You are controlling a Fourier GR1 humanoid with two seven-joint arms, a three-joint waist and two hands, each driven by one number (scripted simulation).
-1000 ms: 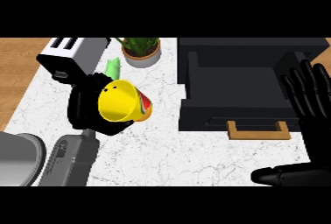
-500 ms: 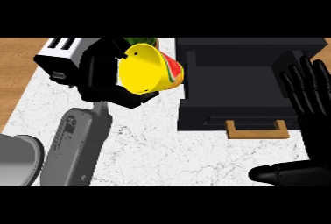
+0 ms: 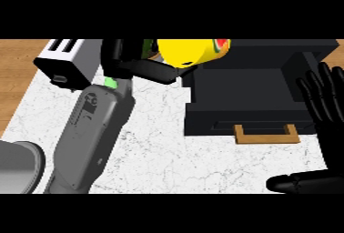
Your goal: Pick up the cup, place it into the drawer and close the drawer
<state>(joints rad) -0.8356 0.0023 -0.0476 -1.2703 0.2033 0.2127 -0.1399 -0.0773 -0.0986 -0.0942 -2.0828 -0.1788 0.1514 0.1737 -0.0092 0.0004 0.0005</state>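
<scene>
A yellow cup point(image 3: 191, 51) with a red and green patch is held high at the view's top, near the back left corner of the black drawer point(image 3: 255, 98). My left hand point(image 3: 134, 63) is shut on it, its black fingers curled under the cup's left side. The drawer stands open, with a dark hollow inside and a tan wooden handle point(image 3: 266, 134) at its front. My right hand point(image 3: 326, 100) rests open at the right edge beside the drawer, fingers up, with its thumb point(image 3: 302, 184) low in the view.
A white and black toaster point(image 3: 67, 61) stands at the back left. A potted plant point(image 3: 149, 45) is mostly hidden behind my left hand. A grey rounded object point(image 3: 17, 166) lies at the lower left edge. The counter point(image 3: 188, 164) is white marble with a wooden strip point(image 3: 13, 86) on the left.
My left arm has stretched forward and to the right, carrying the cup higher and toward the drawer's back left corner. The right hand has stayed where it was.
</scene>
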